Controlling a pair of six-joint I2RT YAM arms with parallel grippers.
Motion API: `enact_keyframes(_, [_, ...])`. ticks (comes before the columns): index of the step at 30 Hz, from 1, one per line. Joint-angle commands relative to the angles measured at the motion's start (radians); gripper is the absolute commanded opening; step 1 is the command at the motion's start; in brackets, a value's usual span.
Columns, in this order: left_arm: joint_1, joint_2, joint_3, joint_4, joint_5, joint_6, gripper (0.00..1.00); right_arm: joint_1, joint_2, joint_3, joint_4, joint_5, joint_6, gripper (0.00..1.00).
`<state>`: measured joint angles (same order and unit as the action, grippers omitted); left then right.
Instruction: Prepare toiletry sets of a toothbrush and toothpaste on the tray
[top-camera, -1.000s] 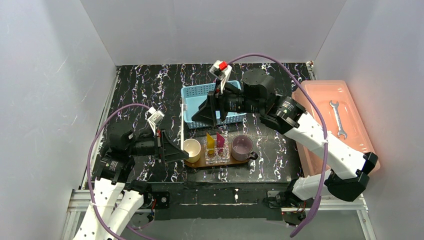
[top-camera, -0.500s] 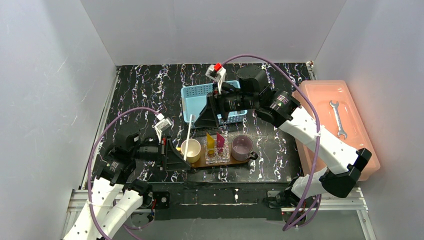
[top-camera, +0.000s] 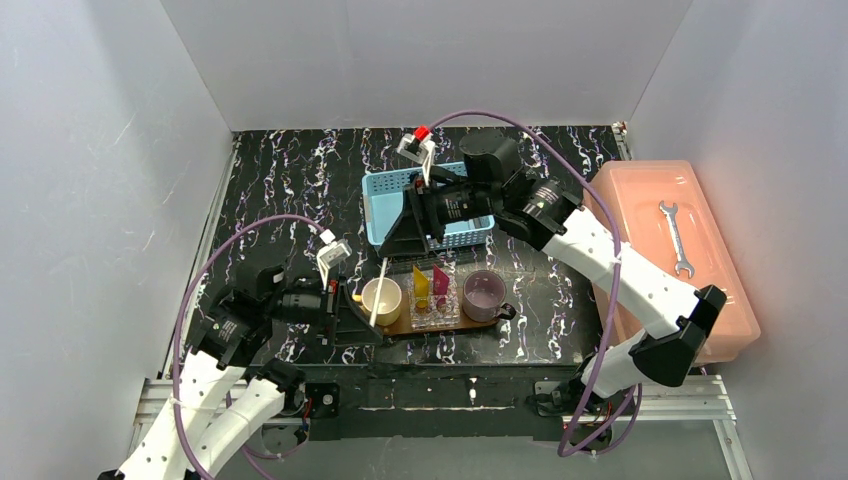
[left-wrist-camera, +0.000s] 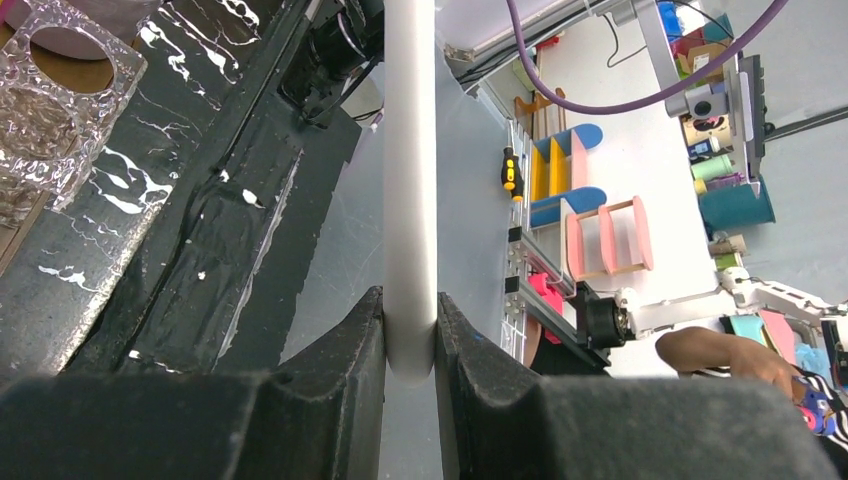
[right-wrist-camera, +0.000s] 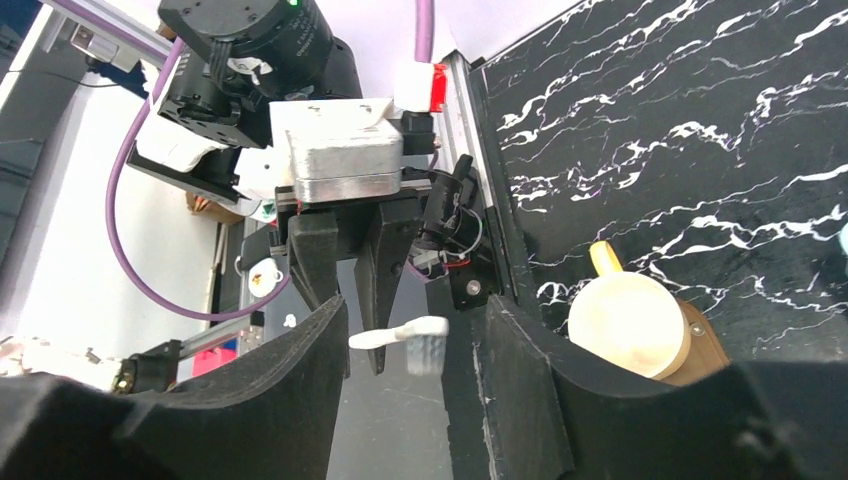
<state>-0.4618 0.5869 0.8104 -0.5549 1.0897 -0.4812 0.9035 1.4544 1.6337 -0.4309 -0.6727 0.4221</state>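
Note:
A pale toothbrush (top-camera: 379, 290) is held slanting in the air above the left end of the dark wooden tray (top-camera: 480, 322), just in front of the cream cup (top-camera: 382, 300). My left gripper (top-camera: 366, 322) is shut on the lower end of its handle (left-wrist-camera: 410, 150), which fills the gap between the jaws (left-wrist-camera: 410, 305). My right gripper (top-camera: 392, 248) hangs over the top of the brush. It is open, with the bristled head (right-wrist-camera: 402, 335) between its jaws (right-wrist-camera: 415, 312) and touching neither. The yellow toothpaste (top-camera: 421, 283) and pink toothpaste (top-camera: 440, 279) stand in a clear holder (top-camera: 433, 310) on the tray.
A purple cup (top-camera: 483, 293) sits at the tray's right end. A light-blue basket (top-camera: 395, 205) lies behind the tray, under the right arm. A salmon box (top-camera: 640, 200) with a wrench (top-camera: 675, 235) on it fills the right side.
My left gripper has edged toward the front, still holding the toothbrush at a slant beside the cream cup. My right gripper has shifted left over the brush head, and its jaws have narrowed a little.

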Motion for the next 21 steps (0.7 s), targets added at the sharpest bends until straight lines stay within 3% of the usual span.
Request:
enact_keyframes(1, [-0.022,0.002,0.039,-0.035,-0.015,0.043,0.0,-0.003,0.013,0.019,0.044,-0.047,0.032,0.58])
enact_keyframes(9, [-0.04,-0.002,0.046,-0.058,-0.038,0.062,0.0,-0.003,0.015,0.005,0.064,-0.077,0.047,0.42])
enact_keyframes(21, [-0.046,-0.006,0.052,-0.072,-0.053,0.075,0.0,-0.003,0.006,-0.029,0.052,-0.084,0.044,0.41])
